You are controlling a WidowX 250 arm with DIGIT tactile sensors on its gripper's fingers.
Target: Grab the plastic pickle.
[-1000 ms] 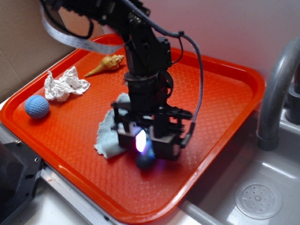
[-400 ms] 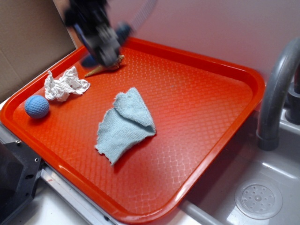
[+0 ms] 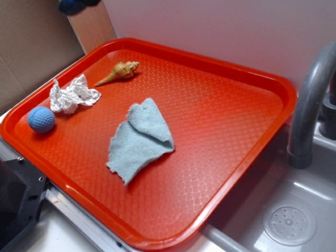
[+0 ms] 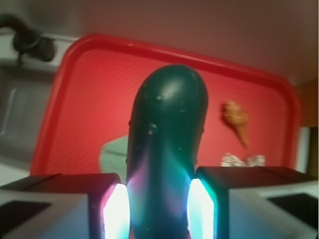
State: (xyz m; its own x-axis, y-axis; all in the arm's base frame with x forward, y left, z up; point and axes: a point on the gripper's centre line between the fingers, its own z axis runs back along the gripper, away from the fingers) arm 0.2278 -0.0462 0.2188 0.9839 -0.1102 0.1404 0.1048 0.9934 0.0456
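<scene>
— Exterior view? 
— Orange tray [image 3: 252, 105] holding blue ball [image 3: 41, 119], crumpled white paper [image 3: 71, 94], tan seashell [image 3: 118, 72], grey-blue cloth [image 3: 140, 139]. Dark blur at the top left edge; too cropped to identify.

— Wrist view? 
— Gripper [image 4: 158, 209] clamped on plastic pickle [image 4: 167, 149], squeezed between both lit pads, held high above the tray, rounded end pointing outward.
</scene>
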